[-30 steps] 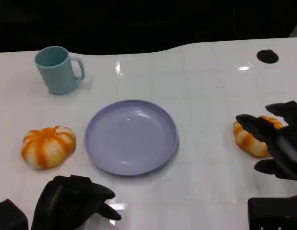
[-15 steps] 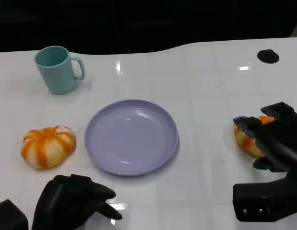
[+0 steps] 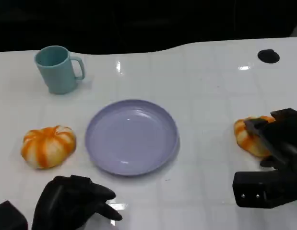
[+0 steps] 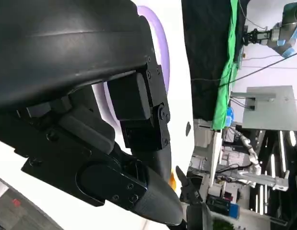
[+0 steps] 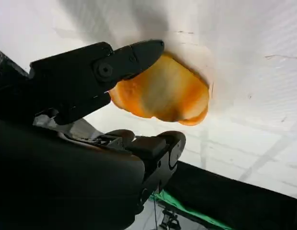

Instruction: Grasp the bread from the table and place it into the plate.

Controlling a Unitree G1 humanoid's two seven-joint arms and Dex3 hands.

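Note:
An orange-and-white bread (image 3: 247,138) lies on the white table at the right, and in the right wrist view the bread (image 5: 167,93) still rests on the tabletop. My right hand (image 3: 278,141) is over it with fingers apart; one finger (image 5: 114,67) lies on the bread's top and another curls beside its edge. A lilac plate (image 3: 131,136) sits in the middle with nothing in it. A second orange bread (image 3: 47,146) lies left of the plate. My left hand (image 3: 74,201) rests near the front edge, fingers curled in, holding nothing.
A teal cup (image 3: 57,69) stands at the back left. A round black hole (image 3: 268,56) marks the table at the back right. The table's far edge runs along a dark background. Bare white tabletop (image 3: 206,96) lies between plate and right bread.
My right hand has drawn back and lowered onto the right bread, its fingers still spread. The bread, the plate and my left hand have stayed in place.

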